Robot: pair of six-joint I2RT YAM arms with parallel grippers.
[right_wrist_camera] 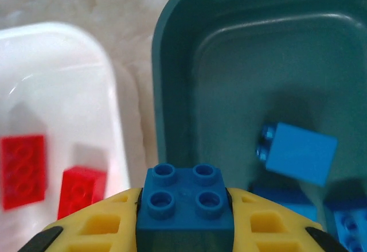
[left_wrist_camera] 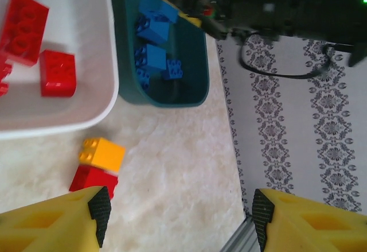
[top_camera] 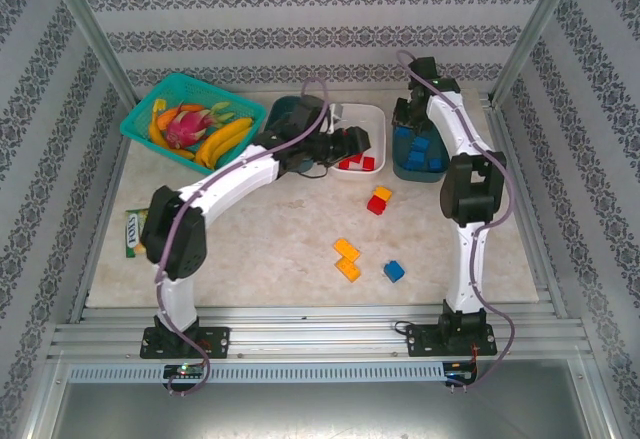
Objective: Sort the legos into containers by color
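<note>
Right claw [right_wrist_camera: 186, 224] is pinching a blue two-by-two brick [right_wrist_camera: 184, 197], studs up toward its own camera, a yellow finger pressed to each side. Directly beneath and ahead of it lies the dark teal tub [right_wrist_camera: 166, 62]. A paler blue brick [right_wrist_camera: 301, 151] rests on the tub floor off to the claw's right, and more blue ones crowd the corner. To the claw's left, just beside the teal tub, sits the white tub [right_wrist_camera: 112, 91], its contents blurred here.

Over to the left wrist view, and those contents come in sharp: chunky red bricks [left_wrist_camera: 57, 74]. Left claw [left_wrist_camera: 180, 217] stands spread, nothing between its black pads [left_wrist_camera: 99, 209]. Just ahead of its left finger, outside the white rim, an orange brick [left_wrist_camera: 103, 154] touches a lone red brick [left_wrist_camera: 92, 180] on the counter [left_wrist_camera: 172, 166].

The overhead adds what neither wrist catches. A second teal tub [top_camera: 290, 109] sits half hidden behind the left arm. Two joined orange bricks [top_camera: 348, 259] and a loose blue brick [top_camera: 394, 271] lie well short of both claws, toward the arm bases. The fruit basket [top_camera: 170, 84] stands far off to the left claw's left, and a snack packet [top_camera: 131, 231] lies by that arm's elbow.
</note>
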